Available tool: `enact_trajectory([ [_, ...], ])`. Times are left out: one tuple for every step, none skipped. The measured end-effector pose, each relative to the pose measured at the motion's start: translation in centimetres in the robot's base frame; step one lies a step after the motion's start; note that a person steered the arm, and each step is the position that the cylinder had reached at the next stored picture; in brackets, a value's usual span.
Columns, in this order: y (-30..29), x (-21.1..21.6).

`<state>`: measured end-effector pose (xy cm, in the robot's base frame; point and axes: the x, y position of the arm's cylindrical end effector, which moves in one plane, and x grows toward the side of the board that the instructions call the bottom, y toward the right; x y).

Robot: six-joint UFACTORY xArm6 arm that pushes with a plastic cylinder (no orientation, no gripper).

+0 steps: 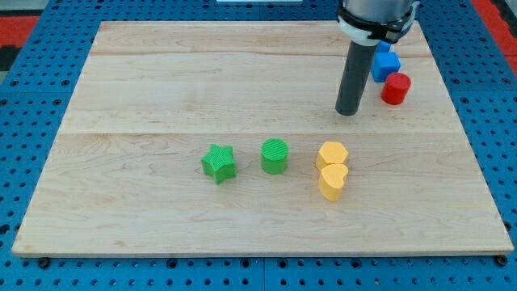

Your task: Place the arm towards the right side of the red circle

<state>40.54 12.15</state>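
The red circle [396,88] sits near the surface's [161,97] top right edge, just below the blue block [385,64]. Our tip [347,111] rests on its left, close by. We carry no gripper, only a rod. We should loop below the circle, avoiding contact, and stop on its right.

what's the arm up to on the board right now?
It's positioning, not pushing. My tip rests on the wooden board just to the view's left of the red cylinder, touching no block; the goal is its right side. A blue block sits right behind the red one. The green star, green cylinder and two yellow blocks sit lower down.
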Motion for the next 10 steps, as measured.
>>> enact_trajectory([
  [-1.7,2.9],
  [-2.4,6.4],
  [4.0,7.6],
  [9.0,6.9],
  [12.8,5.1],
  [14.4,2.2],
  [14.4,-0.2],
  [13.5,-1.7],
  [11.8,-2.8],
  [9.6,-2.8],
])
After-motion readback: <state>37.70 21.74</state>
